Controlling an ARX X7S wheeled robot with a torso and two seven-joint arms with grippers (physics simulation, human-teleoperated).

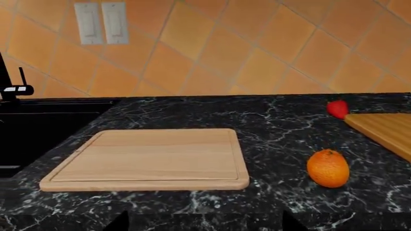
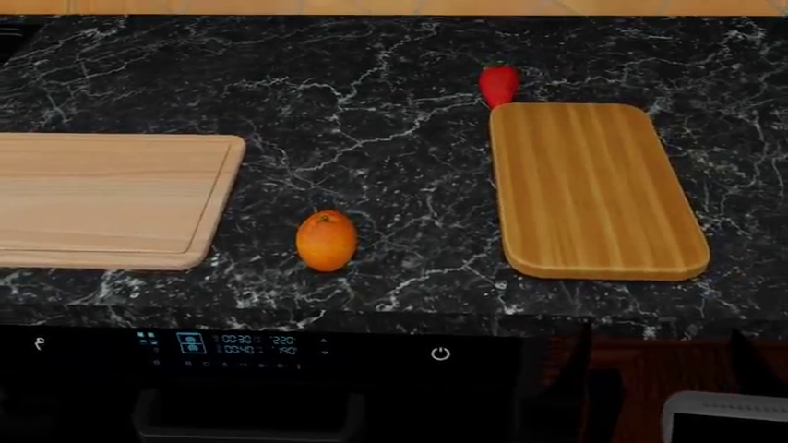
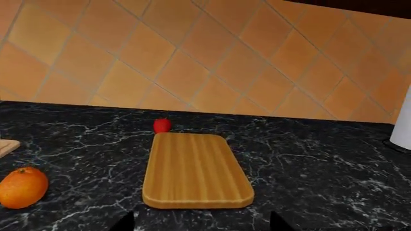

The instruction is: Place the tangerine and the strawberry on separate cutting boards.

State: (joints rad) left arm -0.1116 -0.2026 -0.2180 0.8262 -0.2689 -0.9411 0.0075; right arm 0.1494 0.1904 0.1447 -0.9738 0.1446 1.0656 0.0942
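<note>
On the dark marble surface (image 2: 394, 111): nothing is placed yet.
Tangerine (image 2: 327, 241): lies bare between the two boards, nearer the pale one, touching neither.
Strawberry (image 2: 499, 85): sits just beyond the striped board's far left corner, off the wood.
Pale board (image 2: 111, 198): left side, bare; likely suits the tangerine.
Striped board (image 2: 595, 189): right side, bare; nearest the strawberry.
Left hand, right hand: only dark tips at the wrist views' edges; opening cannot be told.

Black white-veined marble countertop (image 2: 369, 120); orange diagonal-tiled wall (image 3: 192, 57); two white wall switches (image 1: 101, 22); black recessed sink (image 1: 38, 130); black appliance control panel (image 2: 234, 346).
</note>
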